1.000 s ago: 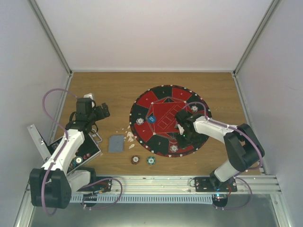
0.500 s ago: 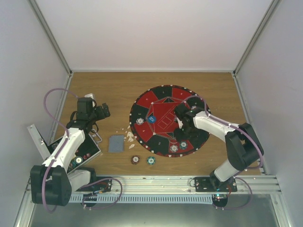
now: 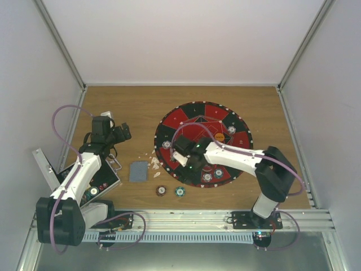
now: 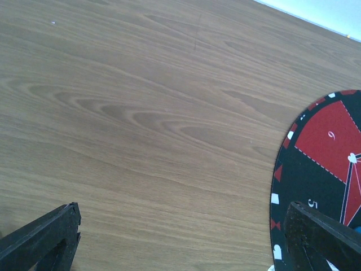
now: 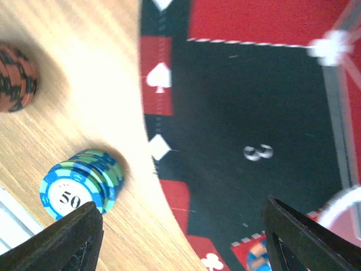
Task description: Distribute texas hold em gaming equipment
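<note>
Two stacks sat on the desk point(image 3: 124, 107) at lower centre: a red chip stack point(image 3: 161, 191) and a teal chip stack point(image 3: 179, 191), just below the right hand point(image 3: 180, 154), which was spread empty over the mat point(image 3: 217, 111). The left hand point(image 3: 125, 133), at frame left, gaped wide and held nothing.

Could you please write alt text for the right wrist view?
A teal chip stack marked 50 stands on the wooden table beside the rim of the mat, with a red stack farther off. The right gripper has its jaws open and empty.
</note>
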Controlling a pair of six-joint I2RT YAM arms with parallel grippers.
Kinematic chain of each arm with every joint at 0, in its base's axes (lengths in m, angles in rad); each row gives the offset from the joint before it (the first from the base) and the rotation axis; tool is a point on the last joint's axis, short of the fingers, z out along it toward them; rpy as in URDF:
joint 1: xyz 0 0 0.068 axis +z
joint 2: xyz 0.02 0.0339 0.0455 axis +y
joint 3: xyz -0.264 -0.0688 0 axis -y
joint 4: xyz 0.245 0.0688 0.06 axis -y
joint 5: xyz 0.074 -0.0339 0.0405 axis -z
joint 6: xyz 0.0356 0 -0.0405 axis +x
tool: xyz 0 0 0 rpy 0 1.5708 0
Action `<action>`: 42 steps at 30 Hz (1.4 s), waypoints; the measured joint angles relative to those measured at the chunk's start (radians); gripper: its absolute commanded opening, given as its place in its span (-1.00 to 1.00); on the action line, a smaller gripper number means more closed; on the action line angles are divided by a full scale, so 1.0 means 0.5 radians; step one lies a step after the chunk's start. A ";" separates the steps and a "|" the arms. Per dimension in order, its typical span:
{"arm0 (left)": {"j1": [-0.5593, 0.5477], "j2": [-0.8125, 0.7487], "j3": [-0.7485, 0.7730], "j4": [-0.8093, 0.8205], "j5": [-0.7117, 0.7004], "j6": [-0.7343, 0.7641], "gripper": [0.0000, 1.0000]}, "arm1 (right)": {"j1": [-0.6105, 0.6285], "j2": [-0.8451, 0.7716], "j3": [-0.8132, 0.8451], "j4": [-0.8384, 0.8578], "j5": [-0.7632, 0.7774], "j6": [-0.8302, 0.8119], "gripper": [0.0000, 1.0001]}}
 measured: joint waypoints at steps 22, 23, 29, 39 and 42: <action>0.000 -0.095 -0.006 -0.053 0.022 0.000 0.98 | 0.448 0.134 0.000 0.101 -0.050 -0.194 0.76; 0.000 -0.095 -0.007 -0.059 0.022 0.000 0.98 | 0.457 0.139 -0.001 0.105 -0.043 -0.189 0.77; 0.000 -0.106 -0.039 -0.064 0.028 -0.001 0.98 | 0.498 0.192 -0.001 0.121 0.026 -0.151 0.72; 0.000 -0.163 -0.067 -0.073 0.028 -0.001 0.98 | 0.518 0.237 -0.011 0.133 0.089 -0.089 0.41; 0.000 -0.174 -0.072 -0.075 0.028 -0.001 0.98 | 0.518 0.243 -0.023 0.130 0.090 -0.083 0.39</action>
